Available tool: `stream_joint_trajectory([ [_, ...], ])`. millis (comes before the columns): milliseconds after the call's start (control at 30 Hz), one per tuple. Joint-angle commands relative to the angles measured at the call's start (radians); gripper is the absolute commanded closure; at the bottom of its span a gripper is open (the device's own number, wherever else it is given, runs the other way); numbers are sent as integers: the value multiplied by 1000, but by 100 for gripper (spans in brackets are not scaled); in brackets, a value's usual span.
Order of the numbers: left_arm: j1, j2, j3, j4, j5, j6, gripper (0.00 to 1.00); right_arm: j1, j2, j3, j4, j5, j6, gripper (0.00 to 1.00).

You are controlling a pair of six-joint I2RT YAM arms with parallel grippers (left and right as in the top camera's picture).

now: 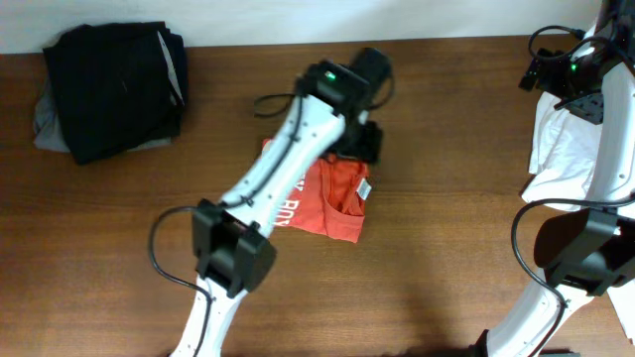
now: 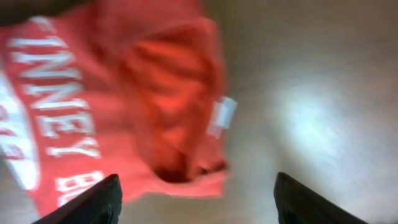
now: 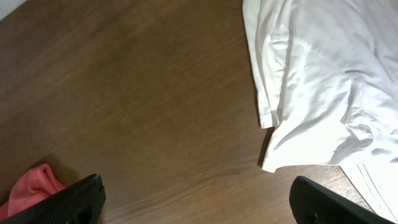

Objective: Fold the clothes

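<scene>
Beginning at the left gripper [image 2: 198, 180]: spread wide, clasping nothing, hung low over the wooden table [image 2: 323, 93]. Right below and just ahead of its fingers [image 2: 93, 202], the red-orange T-shirt [image 2: 124, 93], lying bunched and partly folded on the wood, touching neither finger as far as can be told through the blur. Toward the left finger, white printed lettering [image 2: 59, 93] running across the cloth. Nearer the middle of the gap, a dark hollow in the bunched cloth. Toward the right finger, a small white neck label [image 2: 222, 117] at the shirt's edge, then bare wood. Farther out, well apart on the side away from the other arm, a black-and-grey folded pile [image 1: 109, 89] near the table's far edge. Over at the right gripper [image 3: 196, 186]: likewise spread wide, empty, poised above bare wood. Ahead of it and toward its right finger, a crumpled white garment [image 3: 323, 81], clear of both fingers. Beside its left finger, at the picture's edge, a sliver of red-orange cloth.
</scene>
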Motion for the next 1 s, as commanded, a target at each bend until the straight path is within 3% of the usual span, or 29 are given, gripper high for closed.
stream_joint_trajectory([
  [0,92,24,-129,99,-3,6,24,-3,0,10,0,-2,-3,2],
  [133,116,24,-289,250,197,69,25,-3,0,10,0,-2,-3,2],
  [367,40,26,-435,375,243,69,25,-3,0,10,0,-2,-3,1],
  [533,-14,25,-425,380,304,69,33,-3,0,10,0,-2,-4,2],
  [700,-112,24,-413,383,304,69,33,-3,0,10,0,-2,-3,2],
  [800,-128,8,-324,310,303,70,34,-3,0,10,0,-2,-3,2],
  [867,-123,-40,-219,245,204,70,33,-3,0,10,0,-2,-3,2],
  [967,-123,-68,-174,292,33,70,29,-3,0,10,0,-2,-3,2],
])
